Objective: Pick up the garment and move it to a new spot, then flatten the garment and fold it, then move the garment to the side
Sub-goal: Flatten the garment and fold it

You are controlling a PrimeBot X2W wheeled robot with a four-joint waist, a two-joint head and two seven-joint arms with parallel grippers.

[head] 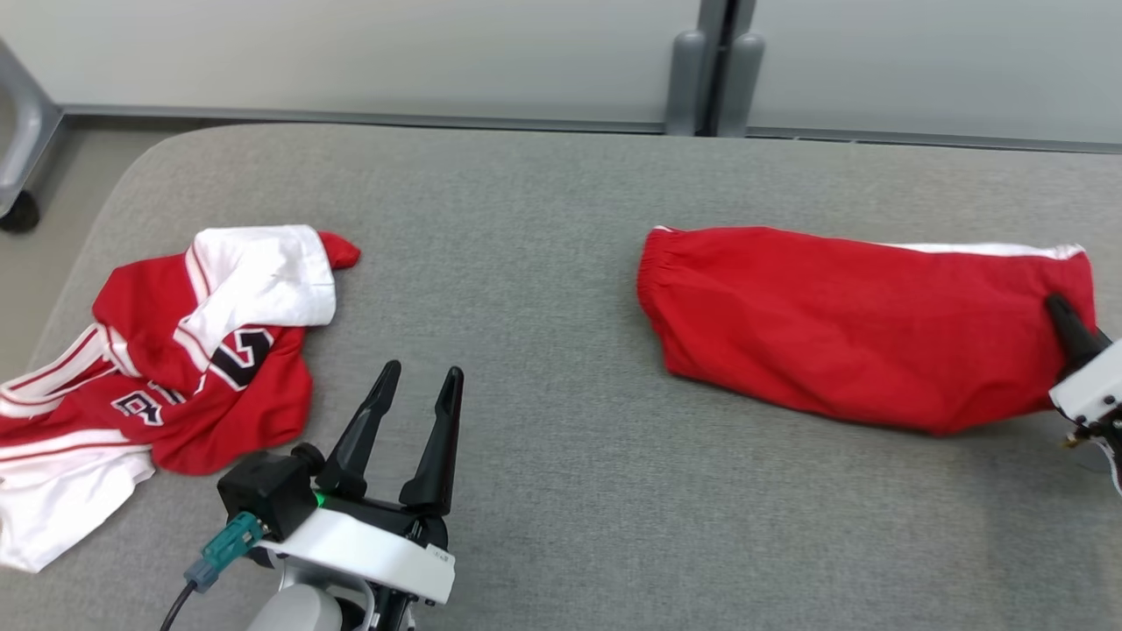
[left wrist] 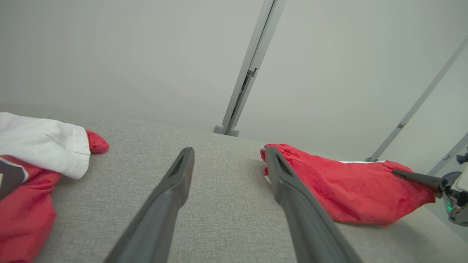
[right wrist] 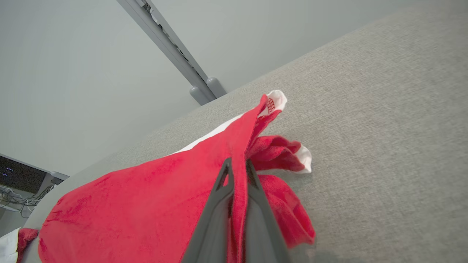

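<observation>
red garment (head: 859, 324) lies at the frame's right, its edge pinched in the closed right gripper (head: 1055, 305), likely for lifting, while the left gripper (head: 422, 371) hovers wide open, empty, lower left.

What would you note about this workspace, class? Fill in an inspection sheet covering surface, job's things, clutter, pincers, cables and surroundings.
Surface: grey fabric tabletop, rounded far-left corner.
Job's things: red shorts lying on the right side, white trim along the far edge.
Clutter: red-and-white jersey, crumpled, at the left edge.
Pincers: left pincer open, holding nothing, beside the jersey; right pincer shut on the shorts' right end.
Cables: black cable with teal plug at the left wrist.
Surroundings: pale wall panels, grey post behind the table, castor on the floor far left.
</observation>
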